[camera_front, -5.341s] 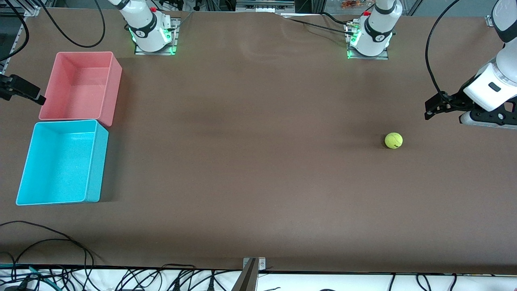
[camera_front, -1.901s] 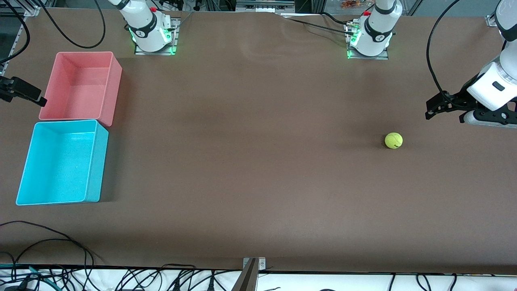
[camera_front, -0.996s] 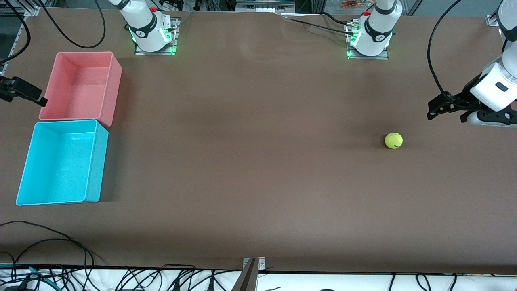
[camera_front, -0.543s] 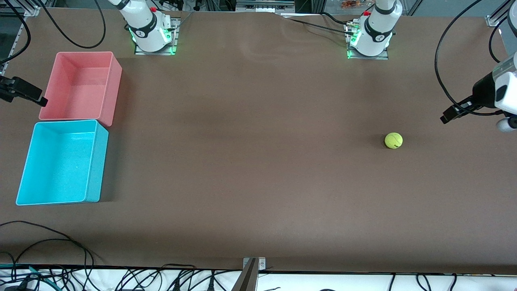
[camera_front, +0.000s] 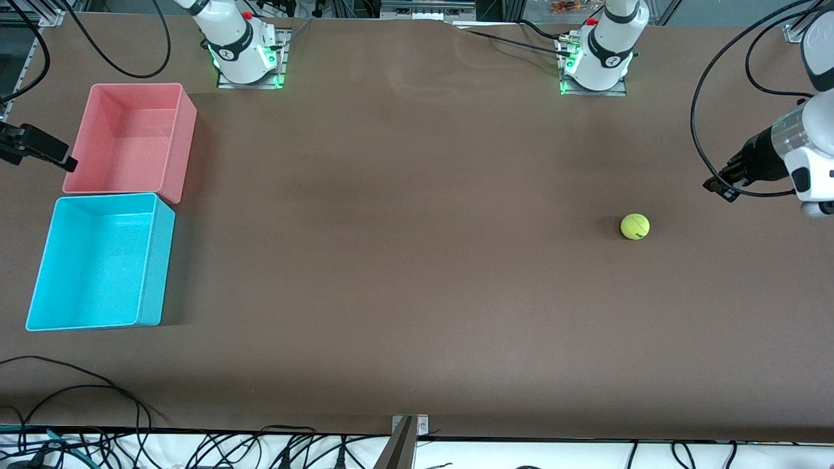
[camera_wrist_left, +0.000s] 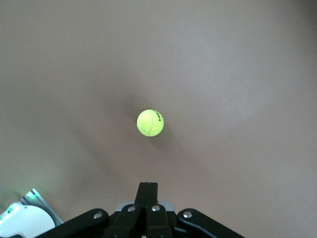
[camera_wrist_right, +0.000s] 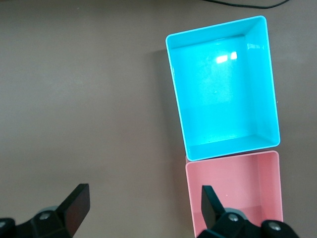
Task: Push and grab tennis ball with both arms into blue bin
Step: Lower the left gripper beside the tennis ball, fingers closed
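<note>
The tennis ball (camera_front: 634,226) lies on the brown table toward the left arm's end; it also shows in the left wrist view (camera_wrist_left: 150,123). My left gripper (camera_front: 718,185) is over the table beside the ball, apart from it, at the table's end. Its fingers are shut and empty (camera_wrist_left: 147,186) and point at the ball. The blue bin (camera_front: 91,267) stands empty at the right arm's end, also in the right wrist view (camera_wrist_right: 223,84). My right gripper (camera_front: 62,159) waits beside the pink bin, open and empty (camera_wrist_right: 143,203).
An empty pink bin (camera_front: 124,137) stands against the blue bin, farther from the front camera; it also shows in the right wrist view (camera_wrist_right: 233,188). Cables lie along the table's front edge (camera_front: 78,391). The arm bases (camera_front: 247,58) stand at the back.
My left hand has turned and drawn back toward the table's end, and its fingers have come together. The ball, the bins and the right gripper have not moved.
</note>
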